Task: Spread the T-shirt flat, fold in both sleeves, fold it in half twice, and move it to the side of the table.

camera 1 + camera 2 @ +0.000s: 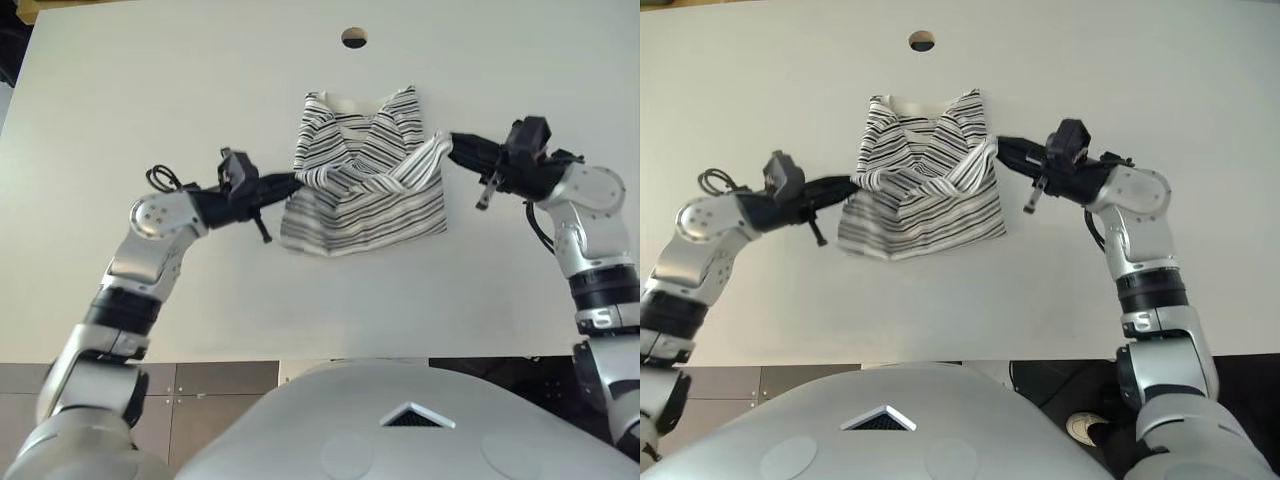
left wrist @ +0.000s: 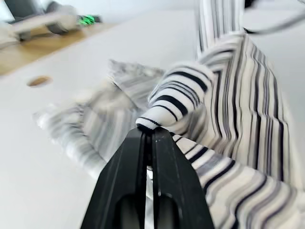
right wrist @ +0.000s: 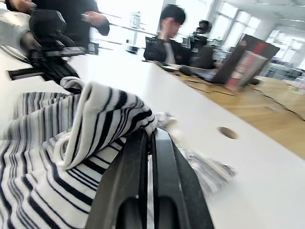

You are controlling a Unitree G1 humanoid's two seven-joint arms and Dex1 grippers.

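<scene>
The T-shirt (image 1: 365,185) is judged light, soft and limp. It sags wherever unsupported, so take hold at outer edges or corners, not mid-panel. It is black-and-white striped, bunched and partly folded over, lying mid-desk (image 1: 150,80) towards the far edge, near a round hole (image 1: 353,38). The left gripper (image 1: 296,181) and right gripper (image 1: 453,146) each pinch a fold at opposite sides, fingers closed on the cloth. These folds are possibly the sleeves.

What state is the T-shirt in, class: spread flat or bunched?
Bunched: the T-shirt rumples in folds, a raised band pinched between the left claw and right claw.
</scene>
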